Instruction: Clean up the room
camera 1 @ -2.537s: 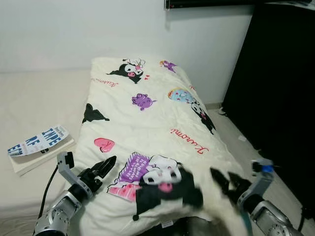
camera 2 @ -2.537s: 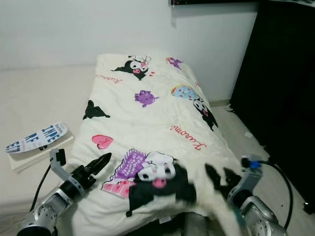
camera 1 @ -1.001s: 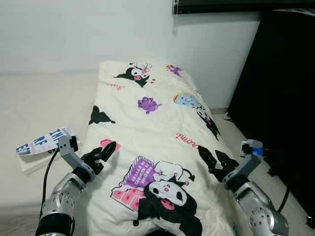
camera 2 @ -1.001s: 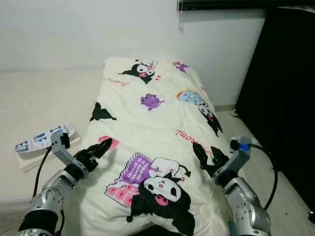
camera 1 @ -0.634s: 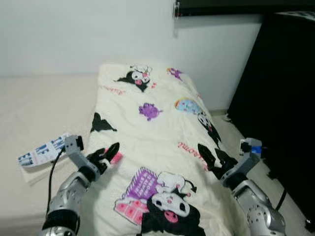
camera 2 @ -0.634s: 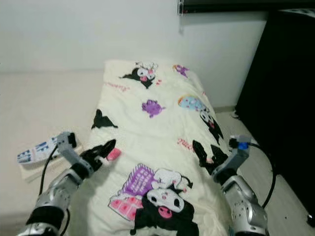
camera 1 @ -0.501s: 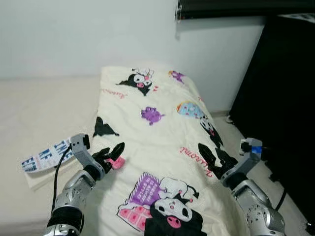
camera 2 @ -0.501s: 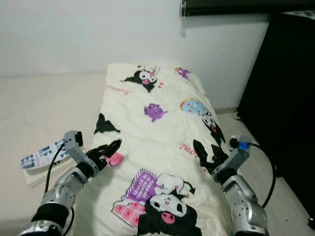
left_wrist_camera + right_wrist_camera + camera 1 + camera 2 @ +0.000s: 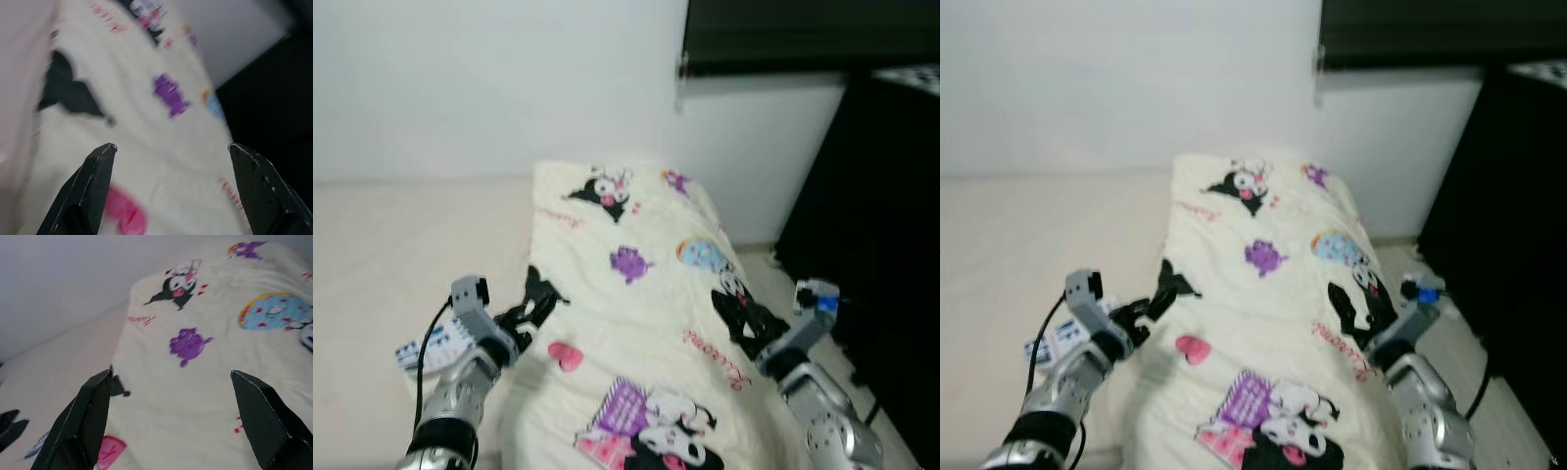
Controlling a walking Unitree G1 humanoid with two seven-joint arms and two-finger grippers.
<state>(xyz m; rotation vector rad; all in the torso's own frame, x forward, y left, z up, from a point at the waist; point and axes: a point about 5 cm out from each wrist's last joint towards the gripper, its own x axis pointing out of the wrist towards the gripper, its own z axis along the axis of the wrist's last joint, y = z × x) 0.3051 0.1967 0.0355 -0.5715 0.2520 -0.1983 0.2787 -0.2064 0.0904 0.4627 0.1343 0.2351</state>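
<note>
Left end effector (image 9: 536,308) hovers at the left edge of the quilt (image 9: 636,294), fingers spread, nothing between them; the wrist view confirms a wide gap over bare fabric. Just left of it, half hidden behind the arm, a white booklet (image 9: 429,351) with blue print lies on the mattress (image 9: 382,255).

Quilt runs lengthwise along the right side of the bed, from the wall end toward the camera. Lies flat, edges fairly straight, only shallow creases. Judged spread and near done as bed-making goes; what seems left is the booklet, not yet picked up, and perhaps a last tug at the near corners, which fall below the frame.

Materials: quilt is cream, soft, padded, lightly puckered, printed with black-and-white cartoon figures, a purple blob, a pink heart, a blue round motif and red script. Mattress is pale, matte, smooth. Booklet looks thin and glossy, slightly curled.

Right end effector (image 9: 749,318) sits over the quilt's right edge, where it drops off the bed; fingers parted and empty in its wrist view. Further right, a tall black cabinet (image 9: 881,215) with a flat, unlit face stands beside the bed; a white wall (image 9: 509,88) lies behind.
</note>
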